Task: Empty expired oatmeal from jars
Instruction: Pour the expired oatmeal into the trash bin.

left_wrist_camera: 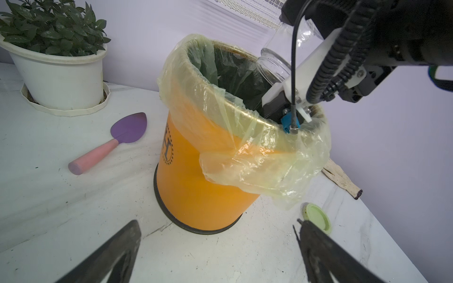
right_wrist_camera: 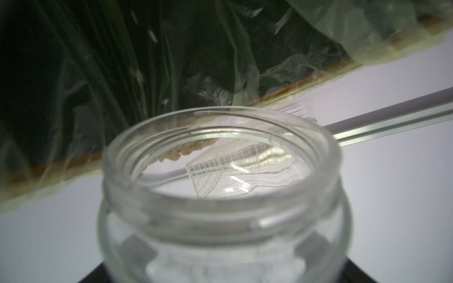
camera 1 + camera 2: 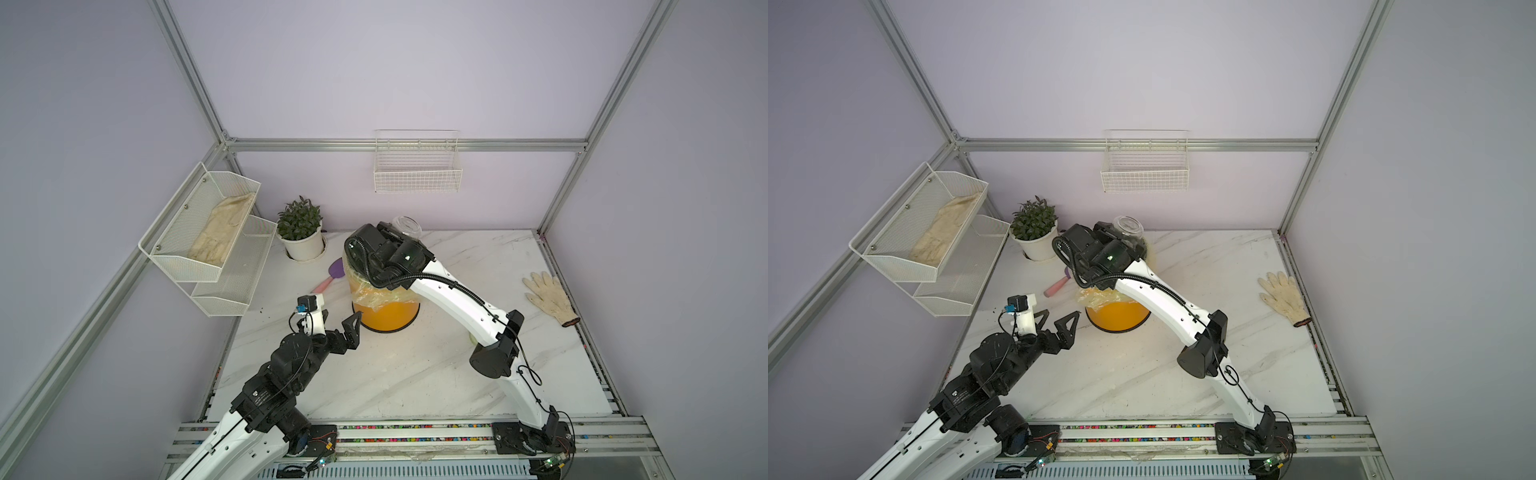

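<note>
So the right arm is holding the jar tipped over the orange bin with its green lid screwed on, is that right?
No, the lid is off: the left wrist view shows it lying on the table beside the orange bin. The right arm does hold the jar tipped over it.

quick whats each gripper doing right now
left gripper: jaws open, holding nothing
right gripper: jaws closed on the jar, tipped over the orange bin
</note>
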Controlling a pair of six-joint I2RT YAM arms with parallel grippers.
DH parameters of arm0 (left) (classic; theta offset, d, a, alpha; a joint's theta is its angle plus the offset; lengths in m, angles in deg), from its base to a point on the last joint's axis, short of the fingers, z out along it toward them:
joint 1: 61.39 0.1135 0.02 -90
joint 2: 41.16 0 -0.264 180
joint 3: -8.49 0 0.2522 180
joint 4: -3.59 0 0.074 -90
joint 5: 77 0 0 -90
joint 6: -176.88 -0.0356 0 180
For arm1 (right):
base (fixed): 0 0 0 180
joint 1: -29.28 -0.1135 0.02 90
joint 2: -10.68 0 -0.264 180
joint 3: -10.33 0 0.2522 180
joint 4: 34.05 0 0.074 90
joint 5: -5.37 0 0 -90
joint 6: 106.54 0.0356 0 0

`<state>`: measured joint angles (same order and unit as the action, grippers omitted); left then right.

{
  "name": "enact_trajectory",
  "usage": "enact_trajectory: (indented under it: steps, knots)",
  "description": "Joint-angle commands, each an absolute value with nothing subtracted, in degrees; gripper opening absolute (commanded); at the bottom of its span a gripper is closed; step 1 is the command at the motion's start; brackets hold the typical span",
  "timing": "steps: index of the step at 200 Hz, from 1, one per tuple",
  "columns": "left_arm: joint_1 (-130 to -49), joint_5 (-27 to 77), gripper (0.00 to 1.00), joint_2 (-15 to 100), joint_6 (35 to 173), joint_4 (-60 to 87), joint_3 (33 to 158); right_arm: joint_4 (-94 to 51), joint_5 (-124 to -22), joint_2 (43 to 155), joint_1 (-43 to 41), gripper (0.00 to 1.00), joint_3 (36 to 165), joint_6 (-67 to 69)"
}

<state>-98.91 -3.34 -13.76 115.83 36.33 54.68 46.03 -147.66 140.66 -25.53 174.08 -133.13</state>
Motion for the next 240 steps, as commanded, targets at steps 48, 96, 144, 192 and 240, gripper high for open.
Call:
enact_trajectory:
  steps: [48, 96, 144, 192, 240]
  knots:
    - [-98.57, -3.24, 1.00, -14.32, 115.62, 36.45, 58.01, 33.03, -143.87, 136.34, -26.57, 0.01, 176.29, -149.02]
    - [-98.57, -3.75, 1.00, -14.36, 116.15, 35.76, 57.62, 29.65, -161.89, 136.69, -27.49, 0.01, 169.53, -150.78]
    - [-98.57, -4.07, 1.00, -15.58, 115.27, 37.28, 58.56, 26.06, -166.57, 139.58, -24.65, 0.00, 175.04, -159.45]
    - [-98.57, -3.57, 1.00, -14.09, 115.42, 36.95, 59.27, 31.31, -158.80, 136.61, -26.13, 0.00, 172.44, -156.30]
    - [-98.57, -3.48, 1.00, -14.19, 114.85, 38.03, 60.40, 28.74, -151.17, 136.38, -28.10, 0.00, 173.98, -153.78]
